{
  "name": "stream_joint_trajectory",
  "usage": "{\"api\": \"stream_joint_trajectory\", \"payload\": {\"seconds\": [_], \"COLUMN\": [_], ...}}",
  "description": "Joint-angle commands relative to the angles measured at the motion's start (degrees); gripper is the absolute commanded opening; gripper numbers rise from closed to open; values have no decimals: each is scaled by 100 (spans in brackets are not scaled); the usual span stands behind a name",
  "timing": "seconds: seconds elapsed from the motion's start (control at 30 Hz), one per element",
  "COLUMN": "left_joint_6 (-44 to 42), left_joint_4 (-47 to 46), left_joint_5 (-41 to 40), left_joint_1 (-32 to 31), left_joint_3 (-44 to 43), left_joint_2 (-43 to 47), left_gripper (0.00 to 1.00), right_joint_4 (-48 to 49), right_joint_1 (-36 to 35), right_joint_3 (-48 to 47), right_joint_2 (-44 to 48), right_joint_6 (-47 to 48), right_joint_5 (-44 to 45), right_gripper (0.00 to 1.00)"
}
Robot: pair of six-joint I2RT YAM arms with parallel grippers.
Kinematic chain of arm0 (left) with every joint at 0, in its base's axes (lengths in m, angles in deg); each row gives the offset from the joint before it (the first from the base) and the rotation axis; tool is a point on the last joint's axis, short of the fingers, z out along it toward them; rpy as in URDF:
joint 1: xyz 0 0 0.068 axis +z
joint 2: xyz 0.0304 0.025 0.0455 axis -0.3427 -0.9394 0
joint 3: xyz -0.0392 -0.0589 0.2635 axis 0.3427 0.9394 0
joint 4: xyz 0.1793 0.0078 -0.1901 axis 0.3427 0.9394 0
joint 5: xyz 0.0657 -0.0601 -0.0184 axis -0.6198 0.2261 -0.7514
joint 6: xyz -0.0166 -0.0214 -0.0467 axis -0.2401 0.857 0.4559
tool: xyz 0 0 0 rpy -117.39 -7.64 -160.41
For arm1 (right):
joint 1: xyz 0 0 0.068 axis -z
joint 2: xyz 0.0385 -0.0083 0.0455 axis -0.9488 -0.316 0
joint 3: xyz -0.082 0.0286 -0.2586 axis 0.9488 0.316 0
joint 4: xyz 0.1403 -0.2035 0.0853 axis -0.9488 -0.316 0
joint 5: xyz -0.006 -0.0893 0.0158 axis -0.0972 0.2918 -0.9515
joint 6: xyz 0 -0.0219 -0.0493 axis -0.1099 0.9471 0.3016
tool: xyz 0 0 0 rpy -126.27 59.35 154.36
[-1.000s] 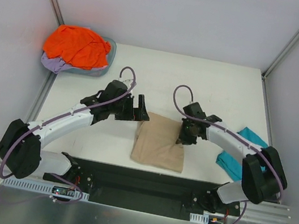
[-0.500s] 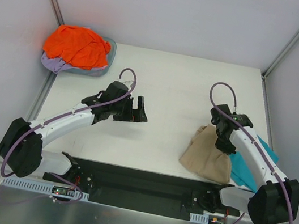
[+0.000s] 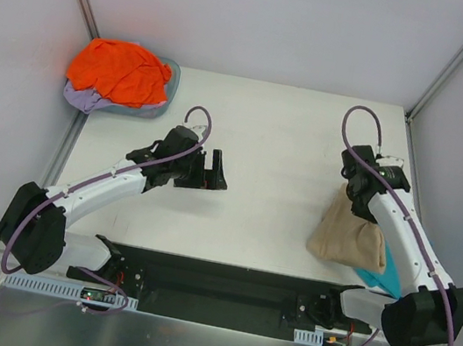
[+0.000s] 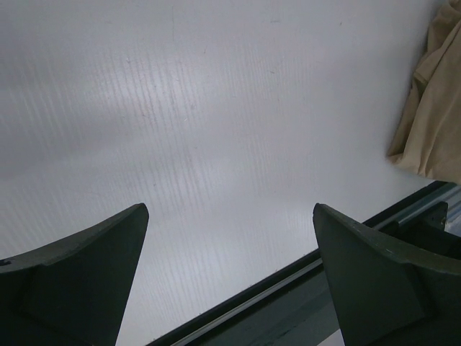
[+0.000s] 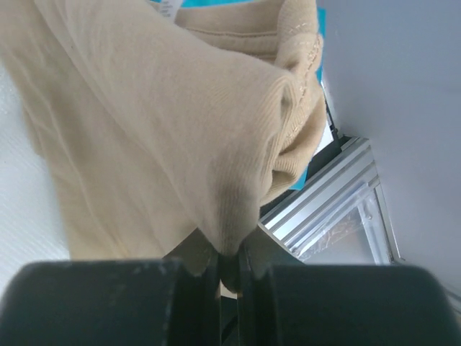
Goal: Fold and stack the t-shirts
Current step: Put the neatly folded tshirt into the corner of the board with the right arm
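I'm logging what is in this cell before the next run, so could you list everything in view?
tan t-shirt: one, beige, right side of the table, pinched at a fold, partly covering the teal one
teal t-shirt: one, teal, near right edge, mostly hidden under the tan one
orange t-shirt: one, bright orange, crumpled on top in the basin
lavender t-shirt: one, pale lavender, under the orange one
basin: one, teal-grey, far left corner
table: one, white
left fingers: one pair, black, open, empty, over bare table left of centre
right fingers: one pair, black, shut on the tan t-shirt
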Motion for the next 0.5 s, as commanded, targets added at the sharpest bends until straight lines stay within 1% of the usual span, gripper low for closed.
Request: {"api": "stream_joint_trajectory", "payload": {"seconds": [0.0,0.47], "left_joint_6": [-145,-189], "left_joint_4": [73,135], "left_joint_5": [-178,-309], "left_joint_1": [25,25], "left_joint_3": [-97,-97], "left_joint_2": [-27,0], "left_gripper": [99,99], "right_joint_4": [-237,-517], "right_joint_1": [144,302], "right_joint_3": [-468,-1435], "right_joint_2": [123,159], "right_joint_6": [280,702], "right_joint_5": [372,302], "right_gripper": [1,1]}}
